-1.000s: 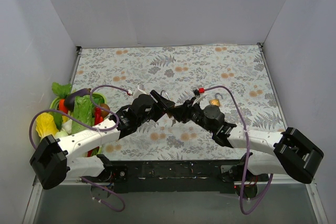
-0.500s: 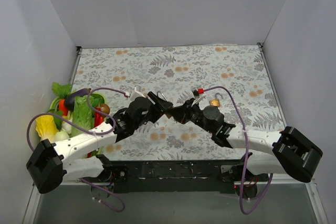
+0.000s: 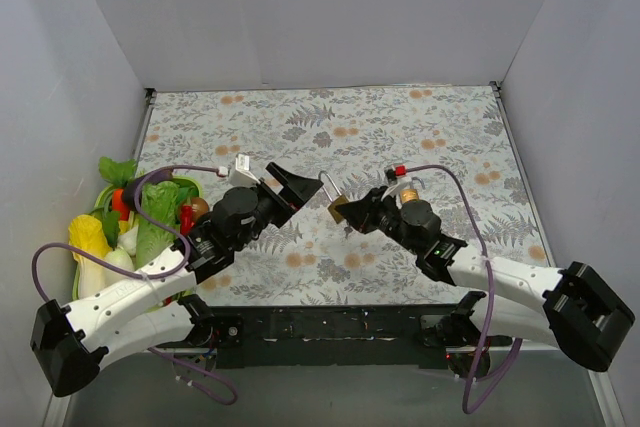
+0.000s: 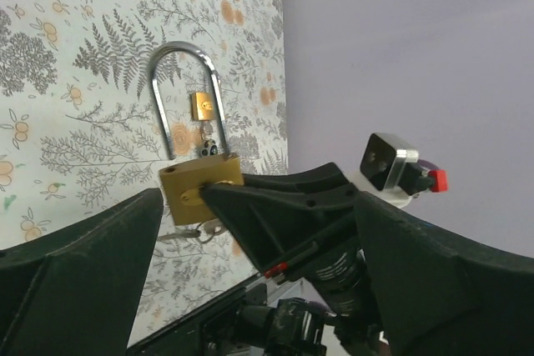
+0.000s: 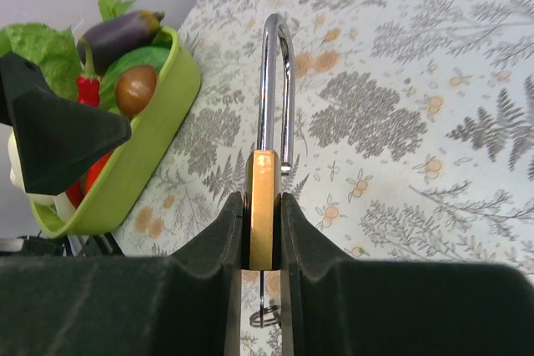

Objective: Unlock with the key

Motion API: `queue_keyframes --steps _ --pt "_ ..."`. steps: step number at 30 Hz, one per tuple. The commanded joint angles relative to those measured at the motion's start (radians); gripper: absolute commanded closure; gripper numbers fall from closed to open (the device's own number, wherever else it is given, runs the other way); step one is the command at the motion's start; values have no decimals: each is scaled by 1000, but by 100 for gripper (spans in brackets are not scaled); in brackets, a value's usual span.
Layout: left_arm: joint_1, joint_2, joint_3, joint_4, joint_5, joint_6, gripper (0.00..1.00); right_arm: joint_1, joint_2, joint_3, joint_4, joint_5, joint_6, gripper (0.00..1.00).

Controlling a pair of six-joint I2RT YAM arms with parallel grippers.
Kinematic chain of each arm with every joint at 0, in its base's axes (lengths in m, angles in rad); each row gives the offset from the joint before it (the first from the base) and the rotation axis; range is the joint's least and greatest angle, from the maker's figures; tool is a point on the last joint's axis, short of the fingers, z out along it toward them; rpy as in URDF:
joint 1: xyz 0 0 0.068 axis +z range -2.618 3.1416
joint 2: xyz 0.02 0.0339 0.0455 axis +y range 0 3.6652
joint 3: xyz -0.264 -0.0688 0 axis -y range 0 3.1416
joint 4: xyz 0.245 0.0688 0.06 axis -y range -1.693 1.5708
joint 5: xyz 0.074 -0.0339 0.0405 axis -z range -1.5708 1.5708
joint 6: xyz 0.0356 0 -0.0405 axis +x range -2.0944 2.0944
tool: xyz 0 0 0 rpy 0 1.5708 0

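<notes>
The brass padlock [image 4: 200, 183] is held over the middle of the floral surface [image 3: 400, 127], shackle up, its body clamped in the right hand [image 5: 261, 218]. A key ring [image 5: 263, 316] dangles beneath. The left hand [image 3: 292, 190] sits just beside it, fingers spread wide, holding nothing. A smaller padlock [image 3: 409, 193] lies nearby on the surface. At the left edge, a green tray [image 5: 179, 81] holds an eggplant [image 5: 125, 31], a chilli [image 5: 88, 87] and lettuce [image 5: 33, 43].
</notes>
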Motion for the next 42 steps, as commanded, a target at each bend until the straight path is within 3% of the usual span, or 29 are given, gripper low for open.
queue_keyframes --steps 1,6,11,18,23,27,30,33,42 --pt "31 -23 68 -72 67 195 2 -65 -100 9 65 -8 5 99" --pt "67 12 91 -172 157 286 2 -96 -180 35 13 -89 -42 99" --pt "73 81 89 -137 259 301 2 -96 -226 31 27 -235 -58 99" --pt "73 175 114 -109 374 277 3 -96 -245 12 25 -243 -72 99" --pt "73 159 55 -52 362 243 15 -93 -237 6 45 -267 -69 99" --pt "73 169 86 -171 273 240 22 -94 -248 8 41 -274 -70 99" --pt "73 129 91 -228 156 226 22 -93 -269 6 22 -264 -78 99" --pt "73 88 68 -219 125 211 22 -93 -285 5 19 -267 -78 99" --pt "73 167 62 -144 164 171 25 -70 -272 5 51 -278 -61 99"
